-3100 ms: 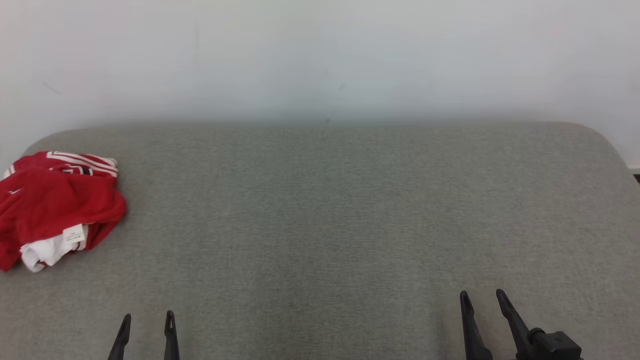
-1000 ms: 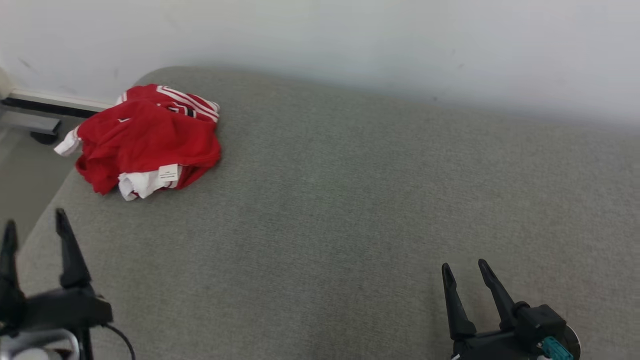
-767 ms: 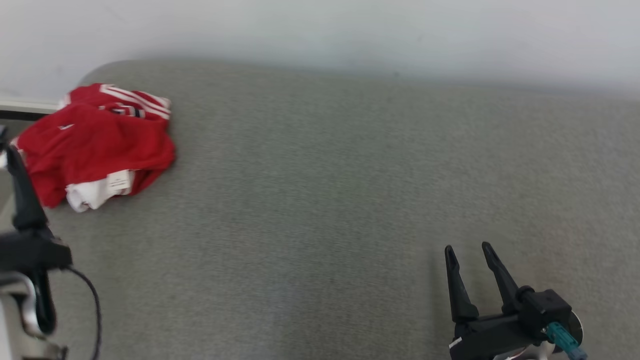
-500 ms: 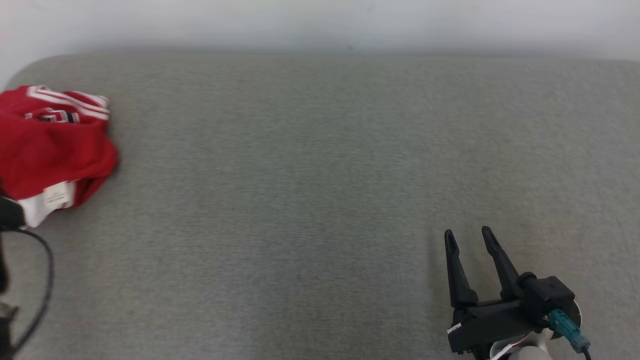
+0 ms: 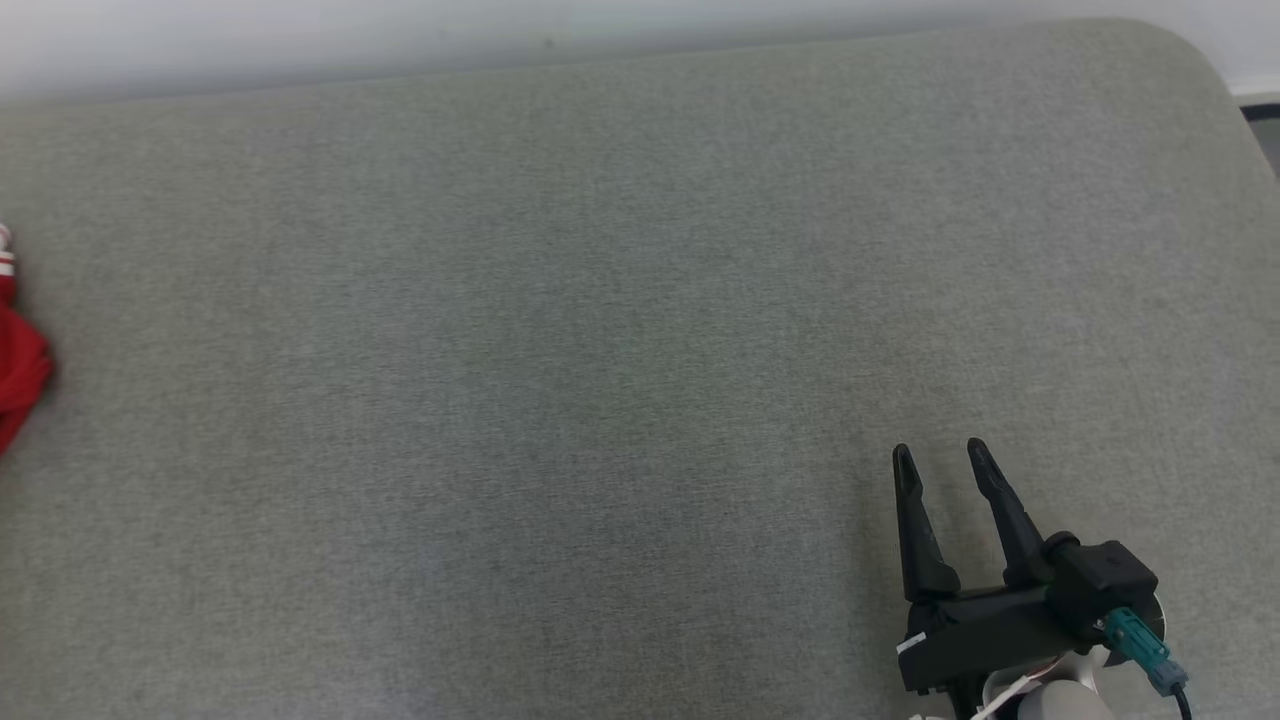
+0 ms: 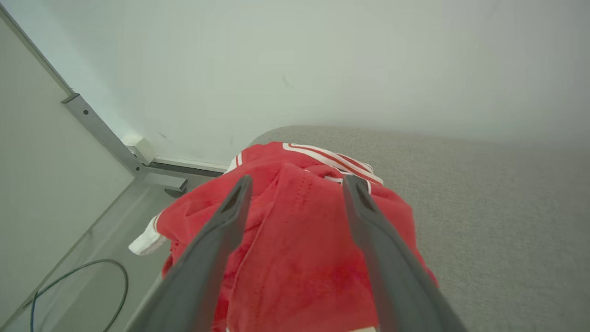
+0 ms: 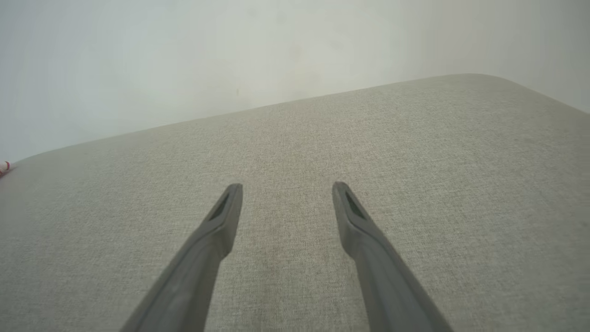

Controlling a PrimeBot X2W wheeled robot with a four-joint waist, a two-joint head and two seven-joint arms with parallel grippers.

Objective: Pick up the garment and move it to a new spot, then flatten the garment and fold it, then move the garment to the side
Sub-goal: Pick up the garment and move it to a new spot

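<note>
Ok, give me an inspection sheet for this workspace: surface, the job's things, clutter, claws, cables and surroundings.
Surface: grey fabric pad, smooth, with rounded corners.
Job's things: red garment with white stripes, crumpled in a heap at the pad's left end, not yet flattened.
Clutter: nothing seen.
Claws: left claw open, pointing over the heap, contact cannot be told; right claw open above the pad at the near right, holding nothing.
Cables: dark cable loop on the floor beside the pad; teal plug with a lead at the right claw's wrist.
Surroundings: pale wall behind the pad; metal rail at the floor's edge.
</note>
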